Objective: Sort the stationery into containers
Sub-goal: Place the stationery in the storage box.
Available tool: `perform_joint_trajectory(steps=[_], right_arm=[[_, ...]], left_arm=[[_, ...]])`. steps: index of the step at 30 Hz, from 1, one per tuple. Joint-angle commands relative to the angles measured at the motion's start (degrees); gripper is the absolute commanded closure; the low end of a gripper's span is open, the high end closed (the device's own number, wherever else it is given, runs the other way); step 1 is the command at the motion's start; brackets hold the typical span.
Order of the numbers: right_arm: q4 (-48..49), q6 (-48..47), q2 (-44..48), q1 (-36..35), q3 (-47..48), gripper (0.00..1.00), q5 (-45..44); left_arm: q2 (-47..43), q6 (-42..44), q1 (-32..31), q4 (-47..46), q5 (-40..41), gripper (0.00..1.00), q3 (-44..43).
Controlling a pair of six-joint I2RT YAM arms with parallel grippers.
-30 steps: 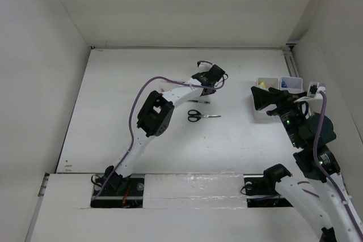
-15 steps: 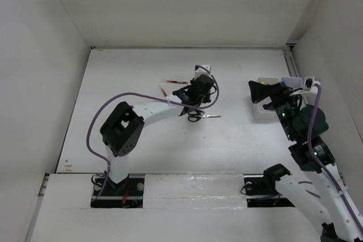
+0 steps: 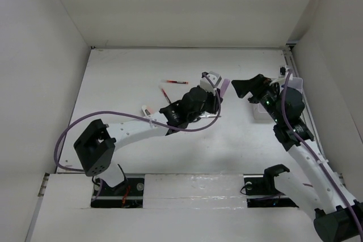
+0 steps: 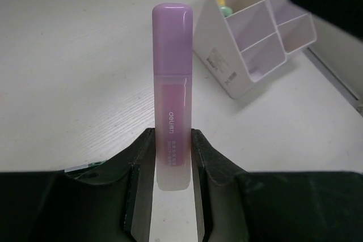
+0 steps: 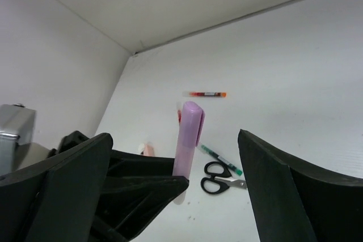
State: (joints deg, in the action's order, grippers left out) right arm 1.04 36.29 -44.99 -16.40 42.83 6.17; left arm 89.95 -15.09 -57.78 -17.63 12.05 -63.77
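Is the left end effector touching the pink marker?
Touching. The left wrist view shows the left end effector closed on the marker, both fingers pressed against its lower sides.

One pink marker [image 4: 172,83], one scissors [image 5: 222,179], two red pens [image 3: 174,81] [image 3: 164,92], one green pen [image 5: 220,160], one eraser [image 5: 148,149]

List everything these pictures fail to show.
Far compartments of the containers: left wrist view, cut off by the top edge and the right end effector.
Most of the scissors: top external view, under the left arm.
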Motion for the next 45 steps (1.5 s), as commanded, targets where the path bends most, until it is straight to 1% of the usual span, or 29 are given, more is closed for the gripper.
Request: perform_joint_trajectory(steps=[1,3,6,10,11,14,15,16,19,20,21,22,23,24,25,26,27,29,30,32,35,37,38,39,40,41,42,44,45], right_arm=[[6.7,2.02,-0.62,0.32,-0.99,0.03,5.69],[7.92,2.03,-1.24,0.32,-1.6,0.04,6.31],[8.63,2.55,-1.77,0.32,-2.31,0.04,7.62],[9.85,2.55,-2.81,0.32,-2.84,0.06,8.67],[9.86,2.55,-2.82,0.32,-2.84,0.11,8.68],[11.17,2.55,-3.35,0.32,-2.84,0.31,10.95],[11.87,2.55,-3.35,0.32,-2.84,0.45,11.66],[11.88,2.55,-3.96,0.32,-2.84,0.48,12.36],[12.5,3.17,-5.19,0.32,-2.84,0.48,13.59],[12.5,3.17,-5.98,0.32,-2.84,0.51,13.6],[12.5,3.17,-5.98,0.32,-2.84,0.57,14.38],[12.5,3.17,-6.77,0.32,-2.23,0.74,15.17],[12.5,3.17,-6.77,0.32,-2.22,0.86,15.18],[12.5,3.17,-7.38,0.32,-2.22,0.9,15.18],[12.5,2.39,-7.39,0.32,-1.7,0.99,13.88],[12.5,1.86,-7.39,0.84,-1.7,1.0,13.26],[12.5,0.2,-7.39,0.85,-1.0,1.0,12.64],[12.5,-2.53,-7.39,0.85,-0.38,1.0,9.13],[12.5,-3.85,-7.39,1.46,0.41,1.0,7.2],[11.18,-8.94,-7.39,2.77,0.94,1.0,1.07],[11.18,-15.71,-8.53,4.62,1.56,1.0,-7.28],[13.19,-19.05,-9.14,7.43,-0.71,1.0,-8.72],[16.68,-20.89,-9.15,8.48,-1.86,1.0,-8.72],[18.98,-20.91,-9.15,10.41,-3.18,1.0,-11.51],[21.18,-21.52,-9.15,11.47,-5.28,1.0,-12.32],[26.16,-23.27,-9.67,12.35,-6.17,1.0,-12.33],[28.12,-23.89,-10.28,13.14,-6.79,1.0,-13.63],[30.85,-24.86,-12.65,15.52,-6.79,1.0,-13.65],[34.26,-26.0,-13.71,16.22,-6.79,1.0,-13.65]], left_arm=[[-4.26,3.05,-1.11,-6.27,-1.95,1.0,0.84],[-4.79,3.05,-2.42,-6.28,-1.95,1.0,0.84],[-5.31,3.05,-2.43,-6.89,-4.4,1.0,0.84],[-6.54,2.53,-2.43,-8.39,-8.88,1.0,1.37],[-6.54,2.52,-2.43,-8.91,-9.59,1.0,1.37],[-6.54,2.52,-2.43,-8.92,-10.9,1.0,1.37],[-7.07,2.52,-2.43,-8.92,-10.91,1.0,0.84],[-7.07,2.52,-2.43,-8.92,-10.91,1.0,0.84],[-7.69,2.52,-2.43,-8.92,-11.43,1.0,0.84],[-7.69,2.52,-2.43,-8.92,-11.44,1.0,0.84],[-7.69,2.52,-2.43,-8.92,-11.44,1.0,0.84],[-7.69,2.52,-2.43,-8.92,-11.44,1.0,0.84],[-7.69,2.52,-2.43,-8.92,-11.44,1.0,0.84],[-7.69,2.52,-2.43,-8.92,-11.44,1.0,0.84],[-8.21,2.52,-2.43,-8.92,-11.44,1.0,0.84],[-8.21,2.52,-2.43,-8.92,-10.92,1.0,1.45],[-8.21,2.52,-2.43,-8.92,-10.91,0.94,1.45],[-9.26,2.52,-2.43,-8.39,-8.55,0.5,2.06],[-9.27,2.52,-2.43,-7.6,-7.67,0.01,2.07],[-9.8,1.65,-2.43,-5.33,-3.46,0.0,2.07],[-11.72,-1.5,-2.43,1.09,3.22,0.0,1.54],[-13.13,-3.53,-2.43,6.18,6.13,0.0,1.54],[-14.96,-4.5,-2.43,7.77,7.88,0.0,2.32],[-16.11,-6.51,-2.43,9.35,7.9,0.0,3.38],[-17.43,-7.57,-2.43,12.24,7.9,0.0,4.26],[-18.75,-8.54,-2.43,13.22,7.9,0.0,5.22],[-21.72,-9.59,-2.43,14.19,7.9,0.0,6.28],[-24.63,-12.4,-2.43,16.13,7.37,0.0,10.05],[-26.04,-13.11,-2.43,16.92,7.37,0.0,11.02]])
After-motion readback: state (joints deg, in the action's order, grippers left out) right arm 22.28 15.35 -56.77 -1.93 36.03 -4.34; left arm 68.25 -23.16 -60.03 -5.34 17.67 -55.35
